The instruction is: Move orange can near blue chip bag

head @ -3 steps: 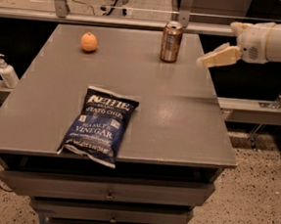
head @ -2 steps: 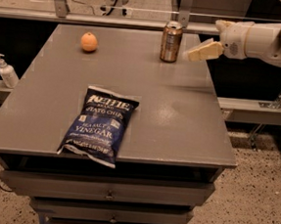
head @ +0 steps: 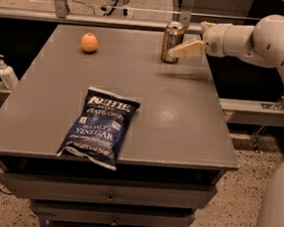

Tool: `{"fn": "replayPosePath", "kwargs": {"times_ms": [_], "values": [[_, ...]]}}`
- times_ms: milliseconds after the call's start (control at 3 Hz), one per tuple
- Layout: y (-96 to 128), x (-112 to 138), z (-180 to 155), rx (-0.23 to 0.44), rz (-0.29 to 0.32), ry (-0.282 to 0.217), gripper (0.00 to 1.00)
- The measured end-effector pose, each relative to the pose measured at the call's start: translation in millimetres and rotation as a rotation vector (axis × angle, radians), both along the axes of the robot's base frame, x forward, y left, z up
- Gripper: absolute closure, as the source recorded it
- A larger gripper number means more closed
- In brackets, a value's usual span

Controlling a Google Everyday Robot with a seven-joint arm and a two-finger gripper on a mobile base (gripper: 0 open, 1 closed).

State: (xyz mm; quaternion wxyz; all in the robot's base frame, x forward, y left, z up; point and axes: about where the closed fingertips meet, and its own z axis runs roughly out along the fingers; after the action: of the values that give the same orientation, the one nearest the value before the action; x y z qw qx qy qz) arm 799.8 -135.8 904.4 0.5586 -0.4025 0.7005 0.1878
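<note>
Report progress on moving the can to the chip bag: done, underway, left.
Done: nothing yet. The can stands upright at the table's far edge, well apart from the bag near the front edge. Underway: the gripper is close beside the can; a grasp cannot be confirmed. Left: grip the can, carry it forward, and set it down next to the bag.

Matt end effector [head: 181, 50] — beside metallic can [head: 172, 34]

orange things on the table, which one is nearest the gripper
The orange can, upright at the table's far edge, right beside the gripper. The round orange fruit sits much farther away across the table.
</note>
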Motion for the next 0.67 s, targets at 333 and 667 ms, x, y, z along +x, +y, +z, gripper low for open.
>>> {"fn": "replayPosePath", "kwargs": {"times_ms": [333, 667], "values": [[17, 13, -11, 0.022, 0.019, 0.018, 0.18], [37, 16, -20, 0.064, 0.056, 0.043, 0.43]]}}
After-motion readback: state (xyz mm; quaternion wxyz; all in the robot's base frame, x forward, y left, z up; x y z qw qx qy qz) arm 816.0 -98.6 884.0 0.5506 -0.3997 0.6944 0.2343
